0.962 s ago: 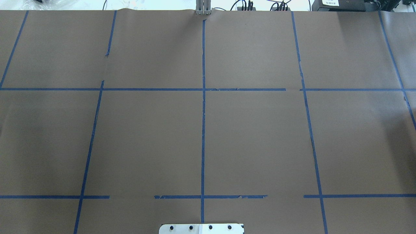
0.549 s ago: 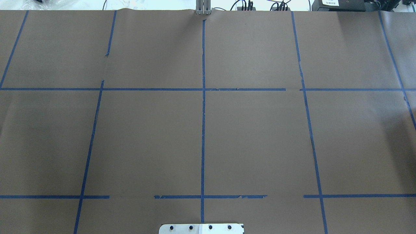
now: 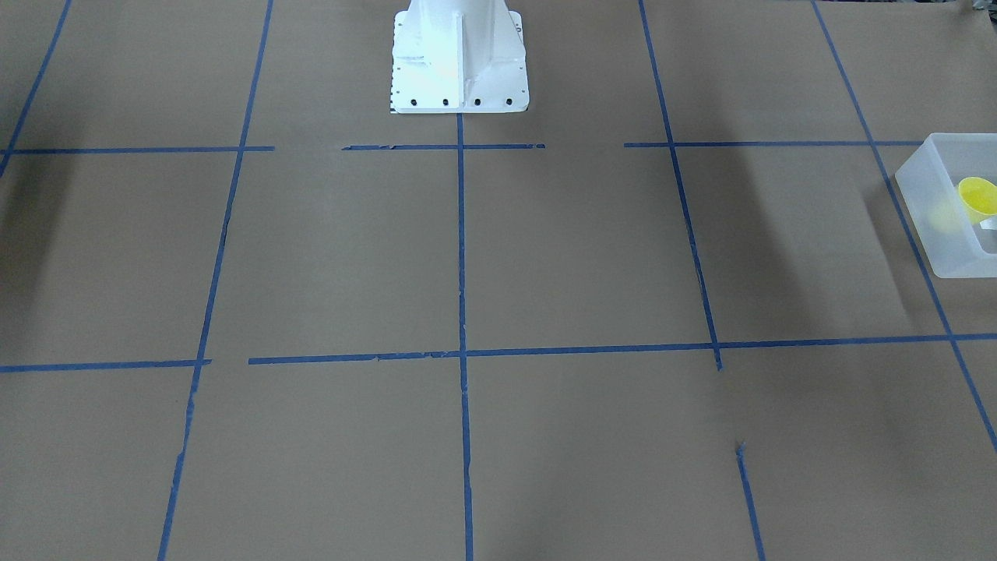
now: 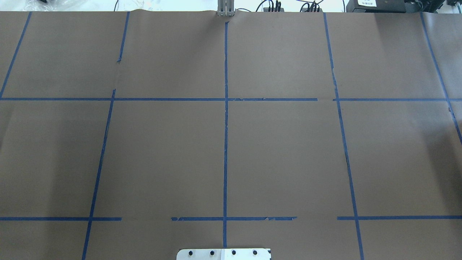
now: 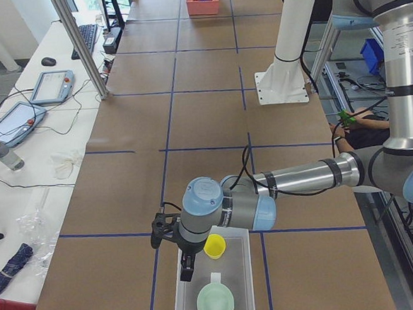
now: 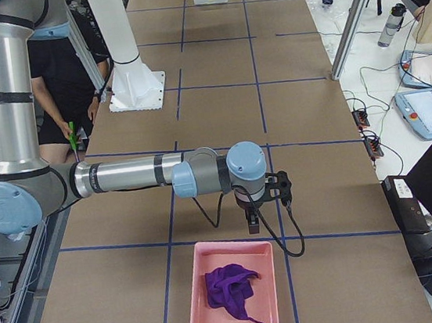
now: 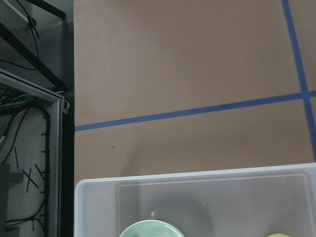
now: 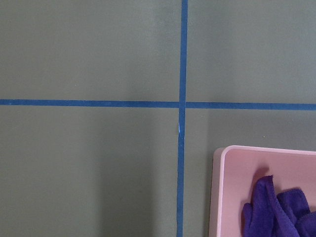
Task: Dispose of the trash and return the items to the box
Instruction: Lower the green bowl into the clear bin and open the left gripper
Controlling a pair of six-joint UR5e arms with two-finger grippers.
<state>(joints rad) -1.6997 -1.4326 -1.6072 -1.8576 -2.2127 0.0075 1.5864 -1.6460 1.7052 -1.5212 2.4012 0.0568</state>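
Note:
The frosted white box [image 5: 237, 284] stands at the table's end on my left. The yellow cup [image 5: 214, 246] and the mint-green bowl [image 5: 215, 303] lie inside it. The box [image 3: 927, 210] and the cup [image 3: 977, 195] also show at the right edge of the front view. The left wrist view shows the box's wall [image 7: 197, 176], the bowl's rim [image 7: 150, 229] and a sliver of the cup [image 7: 279, 235]. My left gripper [image 5: 187, 272] hangs over the box's edge beside the cup; I cannot tell if it is open or shut. My right gripper [image 6: 254, 224] hangs just beyond the pink tray; its state is also unclear.
A pink tray [image 6: 194, 306] holding a purple cloth [image 6: 232, 289] sits at the table's end on my right; both show in the right wrist view [image 8: 217, 197], [image 8: 276, 207]. A white post stands midway along the table's long edge. Blue tape lines grid the brown paper.

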